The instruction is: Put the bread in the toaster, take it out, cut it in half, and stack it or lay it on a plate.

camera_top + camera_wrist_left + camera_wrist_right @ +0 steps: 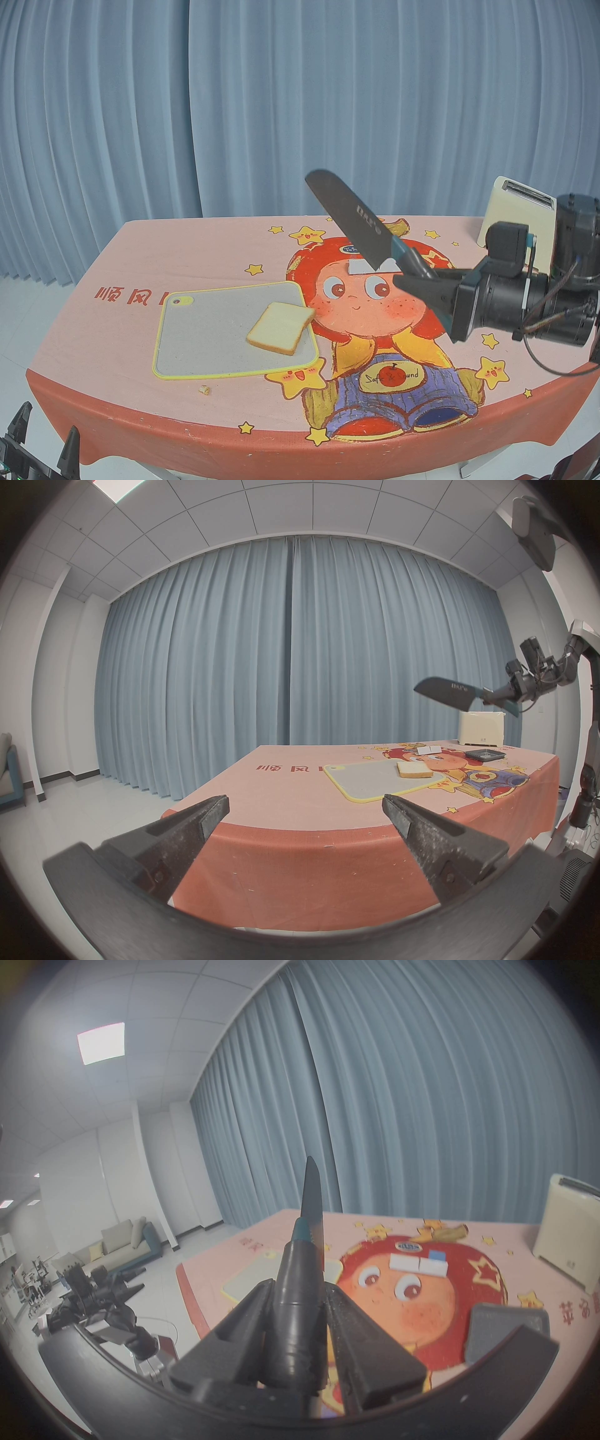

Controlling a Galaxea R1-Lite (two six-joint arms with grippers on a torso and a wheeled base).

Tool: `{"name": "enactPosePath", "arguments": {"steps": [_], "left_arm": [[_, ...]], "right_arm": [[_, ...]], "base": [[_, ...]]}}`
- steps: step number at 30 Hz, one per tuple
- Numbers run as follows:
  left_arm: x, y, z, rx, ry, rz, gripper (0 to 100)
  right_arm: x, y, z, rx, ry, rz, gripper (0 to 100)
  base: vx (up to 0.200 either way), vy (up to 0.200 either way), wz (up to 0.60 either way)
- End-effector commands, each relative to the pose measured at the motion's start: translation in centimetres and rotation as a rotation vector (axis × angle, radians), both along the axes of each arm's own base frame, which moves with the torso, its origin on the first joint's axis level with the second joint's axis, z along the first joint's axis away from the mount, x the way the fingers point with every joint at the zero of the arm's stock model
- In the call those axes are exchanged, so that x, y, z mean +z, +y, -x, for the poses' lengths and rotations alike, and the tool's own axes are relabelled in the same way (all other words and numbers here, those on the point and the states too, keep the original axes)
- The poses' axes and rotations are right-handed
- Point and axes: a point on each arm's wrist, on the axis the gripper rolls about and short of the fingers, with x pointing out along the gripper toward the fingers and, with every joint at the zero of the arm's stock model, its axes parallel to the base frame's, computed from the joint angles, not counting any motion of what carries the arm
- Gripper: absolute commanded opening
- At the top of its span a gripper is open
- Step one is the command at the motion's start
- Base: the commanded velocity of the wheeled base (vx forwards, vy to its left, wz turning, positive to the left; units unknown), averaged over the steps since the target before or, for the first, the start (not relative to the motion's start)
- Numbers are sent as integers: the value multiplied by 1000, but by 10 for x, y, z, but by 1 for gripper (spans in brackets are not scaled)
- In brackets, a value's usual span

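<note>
A slice of bread lies flat on the right part of the grey, yellow-rimmed cutting board. My right gripper hangs above the table to the right of the board, shut on the handle of a black knife whose blade points up and to the left. From the right wrist, the gripper clamps the knife handle and the blade stands straight ahead. My left gripper is open and holds nothing, low and off the table's near left corner. The bread sits far from it.
A cream toaster stands at the table's far right. A dark square plate rests near it, also visible as the plate by my right gripper. Small white blocks lie mid-table. A crumb sits near the front edge.
</note>
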Motion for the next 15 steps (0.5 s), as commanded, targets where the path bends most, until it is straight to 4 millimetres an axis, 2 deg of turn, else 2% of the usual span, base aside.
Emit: {"name": "enactPosePath", "arguments": {"steps": [1, 3, 7, 15], "left_arm": [[-5, 0, -1, 0, 17, 0, 100], [-5, 0, -1, 0, 17, -2, 100], [-5, 0, -1, 0, 17, 1, 100], [-5, 0, -1, 3, 16, -3, 100]], "right_arm": [[23, 19, -24, 32, -62, -48, 0], [20, 19, -24, 32, -57, -44, 0], [1, 17, -23, 52, -6, -4, 0], [2, 15, -25, 47, -27, -11, 0]], "base": [[0, 0, 0], [0, 0, 0], [0, 0, 0], [0, 0, 0]]}}
